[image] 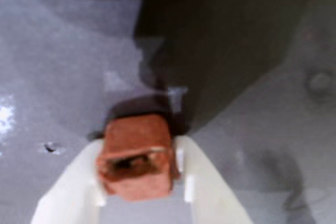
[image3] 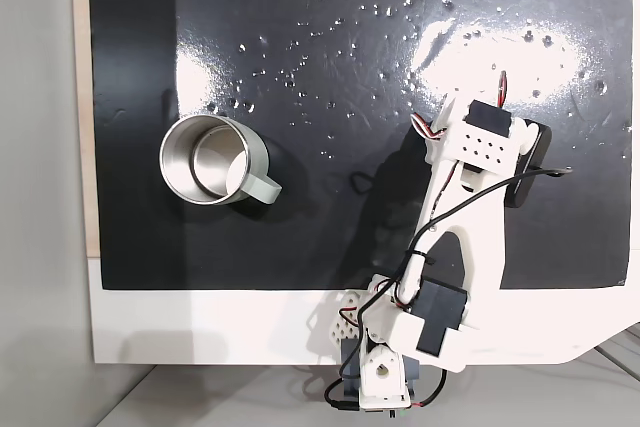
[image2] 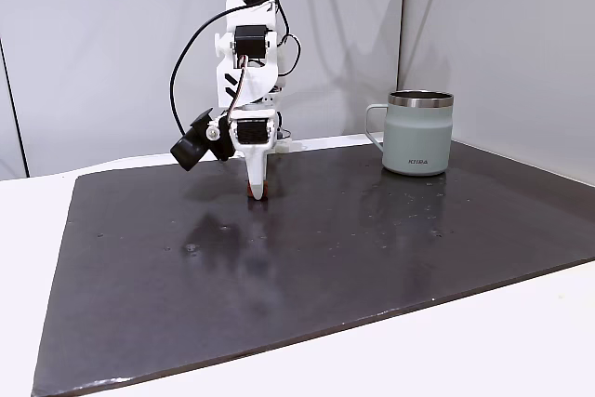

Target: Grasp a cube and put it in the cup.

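The small reddish-orange cube point(image: 136, 156) sits between my two white fingers point(image: 71, 182) in the wrist view, and both press its sides. My gripper point(image2: 257, 194) points straight down at the dark mat and is shut on the cube point(image2: 256, 195), whose red shows at the fingertips. I cannot tell whether the cube touches the mat. The pale grey-green cup point(image2: 418, 133) stands upright far to the right in a fixed view, with its handle towards the arm. Seen from above, the cup point(image3: 205, 159) is empty and well left of the arm point(image3: 470, 197).
A glossy black mat point(image2: 325, 258) covers the table point(image2: 37, 202), which shows white around it. Grey wall panels stand close behind. The arm's base point(image3: 380, 367) sits at the mat's edge, and a black camera point(image2: 193, 146) hangs off the wrist.
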Tool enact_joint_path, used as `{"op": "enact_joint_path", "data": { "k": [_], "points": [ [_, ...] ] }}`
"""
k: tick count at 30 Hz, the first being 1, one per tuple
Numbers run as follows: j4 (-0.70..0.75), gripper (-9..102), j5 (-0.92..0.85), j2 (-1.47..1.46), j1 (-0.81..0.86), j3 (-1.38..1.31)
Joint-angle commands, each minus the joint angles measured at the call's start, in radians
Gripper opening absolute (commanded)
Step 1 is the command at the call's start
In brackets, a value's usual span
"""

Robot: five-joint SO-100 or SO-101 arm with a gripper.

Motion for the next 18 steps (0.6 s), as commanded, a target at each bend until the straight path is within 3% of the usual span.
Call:
{"op": "enact_joint_path", "data": {
  "k": [1, 8, 18],
  "points": [
    [-0.008, 3, -0.005, 0.005, 0.015, -0.005],
    [0.015, 1, 0.000, 0.025, 0.020, -0.014],
    [0.252, 2, 0.057, 0.345, -0.081, -0.146]
  ]
}}
